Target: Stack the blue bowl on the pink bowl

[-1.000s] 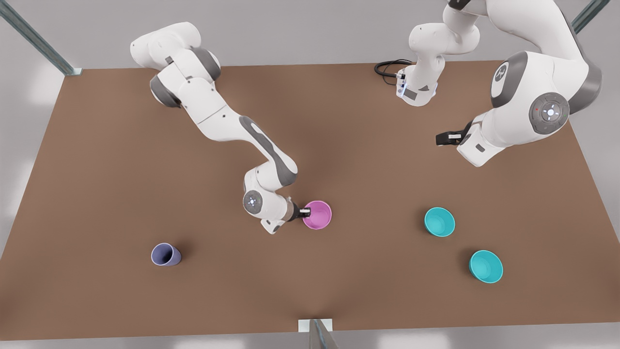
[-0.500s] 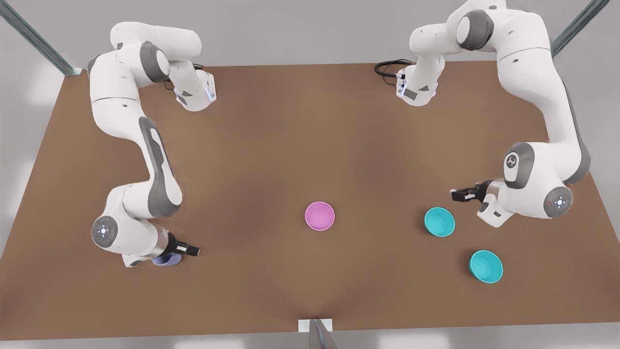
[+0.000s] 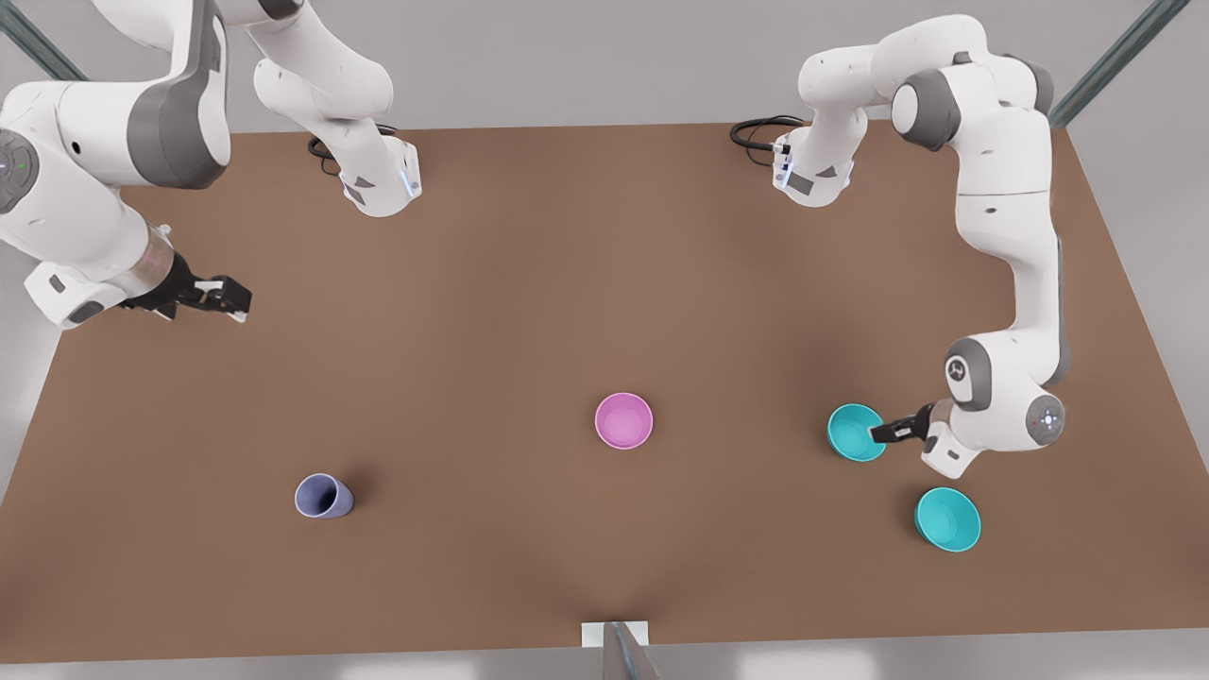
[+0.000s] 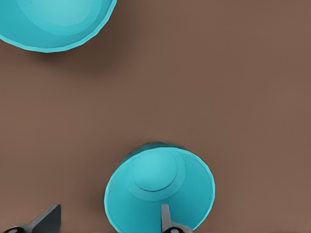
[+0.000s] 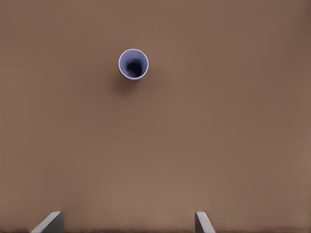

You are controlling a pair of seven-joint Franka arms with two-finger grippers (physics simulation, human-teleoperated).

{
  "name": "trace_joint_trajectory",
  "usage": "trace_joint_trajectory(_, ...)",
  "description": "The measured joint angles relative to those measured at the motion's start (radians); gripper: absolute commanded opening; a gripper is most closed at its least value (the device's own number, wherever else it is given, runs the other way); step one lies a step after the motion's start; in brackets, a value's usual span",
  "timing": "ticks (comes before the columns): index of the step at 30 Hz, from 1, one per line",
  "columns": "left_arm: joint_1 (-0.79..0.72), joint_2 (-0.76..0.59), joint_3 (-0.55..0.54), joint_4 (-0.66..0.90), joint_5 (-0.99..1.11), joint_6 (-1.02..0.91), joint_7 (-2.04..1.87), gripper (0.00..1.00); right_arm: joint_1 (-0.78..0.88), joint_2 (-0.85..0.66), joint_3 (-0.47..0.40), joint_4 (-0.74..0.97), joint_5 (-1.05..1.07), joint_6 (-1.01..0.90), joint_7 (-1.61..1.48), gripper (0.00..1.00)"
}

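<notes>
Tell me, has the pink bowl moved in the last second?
No: the pink bowl stayed in the same spot, near the middle of the table.

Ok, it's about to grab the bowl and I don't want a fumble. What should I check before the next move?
1. left gripper at the blue bowl: ok, one jaw inside the rim, one outside.
2. Jaws shut on the rim: not ok, they are open.
3. pink bowl upright and empty: ok.
4. other teal bowl apart from the left gripper: ok.
5. right gripper out of the way: ok, it waits open at the front view's left, far from the bowls.
6. Jaws low enough on the rim: cannot tell.
</notes>
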Motion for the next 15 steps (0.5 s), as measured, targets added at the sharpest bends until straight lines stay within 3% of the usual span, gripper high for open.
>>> trace_joint_trajectory(6,-0.006,0.036,0.002,-0.03,-0.004,0.057,0.037,0.99,-0.001,0.008,0.0,-0.006,0.0,-0.018,-0.048,1.0)
trace_joint_trajectory(8,-0.007,0.04,0.002,-0.032,-0.004,0.066,0.046,0.35,-0.001,0.014,0.0,-0.007,0.0,-0.021,-0.061,1.0)
trace_joint_trajectory(9,-0.006,0.04,0.002,-0.032,-0.007,0.069,0.05,0.21,-0.001,0.016,-0.001,-0.007,0.0,-0.023,-0.067,1.0)
trace_joint_trajectory(15,0.002,0.038,0.002,-0.038,-0.063,0.076,0.064,0.21,-0.001,0.02,-0.003,-0.012,0.0,-0.027,-0.096,1.0)
